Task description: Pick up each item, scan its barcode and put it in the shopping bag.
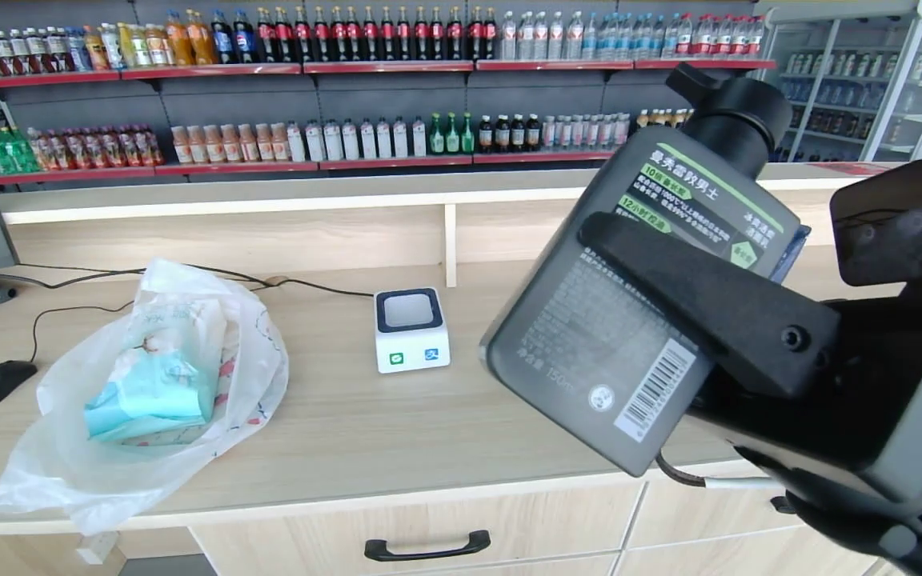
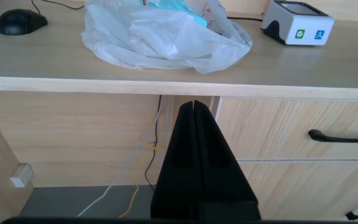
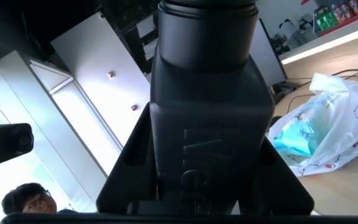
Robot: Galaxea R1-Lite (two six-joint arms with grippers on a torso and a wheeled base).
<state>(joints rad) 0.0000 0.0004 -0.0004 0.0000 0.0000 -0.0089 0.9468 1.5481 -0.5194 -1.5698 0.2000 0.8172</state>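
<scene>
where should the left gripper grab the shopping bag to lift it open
Probably the raised, crumpled fold at the shopping bag's far end, pinched from above: it stands clear of the counter, while the packs weigh the middle down. Which fold is the mouth is unclear.

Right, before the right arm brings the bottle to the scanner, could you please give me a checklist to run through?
1. Right pincer shut firmly on the grey bottle: ok.
2. Barcode turned toward the scanner: not ok; it faces the head camera, while the scanner's window faces up.
3. Scanner window uncovered, with bare counter around it: ok.
4. Shopping bag mouth open enough to take the bottle: cannot tell; it lies slumped with a blue pack inside.
5. Left pincer out of the way: ok; it is shut, in front of the counter's front edge.
</scene>
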